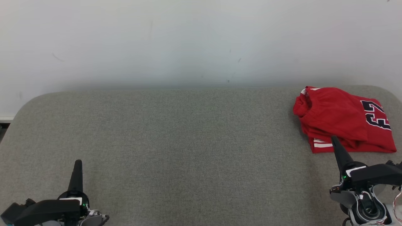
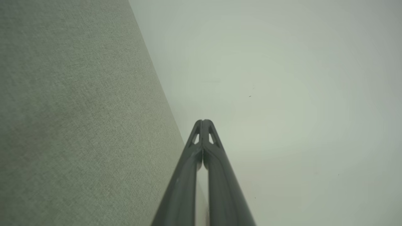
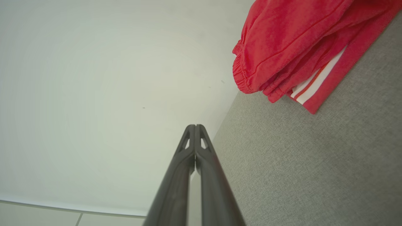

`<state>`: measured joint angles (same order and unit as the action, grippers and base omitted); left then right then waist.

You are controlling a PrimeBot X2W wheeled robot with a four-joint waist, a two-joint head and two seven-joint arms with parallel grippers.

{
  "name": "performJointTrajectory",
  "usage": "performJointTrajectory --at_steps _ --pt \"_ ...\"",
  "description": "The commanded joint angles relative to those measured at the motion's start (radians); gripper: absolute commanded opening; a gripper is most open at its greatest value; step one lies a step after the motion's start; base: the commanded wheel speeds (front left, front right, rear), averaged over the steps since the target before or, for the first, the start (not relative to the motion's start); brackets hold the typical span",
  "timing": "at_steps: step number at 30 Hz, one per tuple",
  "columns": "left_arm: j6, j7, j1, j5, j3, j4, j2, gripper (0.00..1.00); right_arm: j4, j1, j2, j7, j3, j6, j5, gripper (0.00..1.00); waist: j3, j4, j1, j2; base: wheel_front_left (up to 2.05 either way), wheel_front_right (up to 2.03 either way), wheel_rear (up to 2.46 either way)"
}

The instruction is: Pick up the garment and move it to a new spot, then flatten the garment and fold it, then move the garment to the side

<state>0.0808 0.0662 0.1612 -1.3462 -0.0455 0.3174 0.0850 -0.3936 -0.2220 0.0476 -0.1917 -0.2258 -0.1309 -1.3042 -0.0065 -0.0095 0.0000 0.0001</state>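
we see right gripper [image 1: 334, 138] and left gripper [image 1: 78, 162] closed, empty, folded red garment [image 1: 339, 122] just ahead of right, white stripes, dark numerals

The left end effector [image 1: 77, 162] and right end effector [image 1: 333, 139] are raised (both closed).

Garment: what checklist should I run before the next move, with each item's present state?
1. Garment lies on the table, at its right end: ok.
2. Garment folded into a compact pile: ok, though lumpy.
3. Left end effector shut, holding nothing: ok.
4. Right end effector shut, holding nothing, apart from the garment: ok.
5. Garment wholly inside the table's right edge: cannot tell.
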Motion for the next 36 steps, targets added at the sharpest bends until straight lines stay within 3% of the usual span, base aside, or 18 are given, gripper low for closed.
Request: performJointTrajectory --at_steps 1,36 --pt "0.01 -0.005 0.027 -0.03 0.006 0.001 0.001 0.0 0.002 -0.023 0.01 -0.006 -0.008 0.0 -0.025 0.0 0.001 0.0 0.0 -0.0001 0.0 0.0 0.0" --pt "0.055 -0.036 0.082 -0.287 0.025 0.052 -0.035 0.0 -0.021 -0.06 0.014 -0.069 -0.051 0.0 -0.256 0.0 0.015 0.01 0.0 -0.0001 0.0 0.0 0.0"
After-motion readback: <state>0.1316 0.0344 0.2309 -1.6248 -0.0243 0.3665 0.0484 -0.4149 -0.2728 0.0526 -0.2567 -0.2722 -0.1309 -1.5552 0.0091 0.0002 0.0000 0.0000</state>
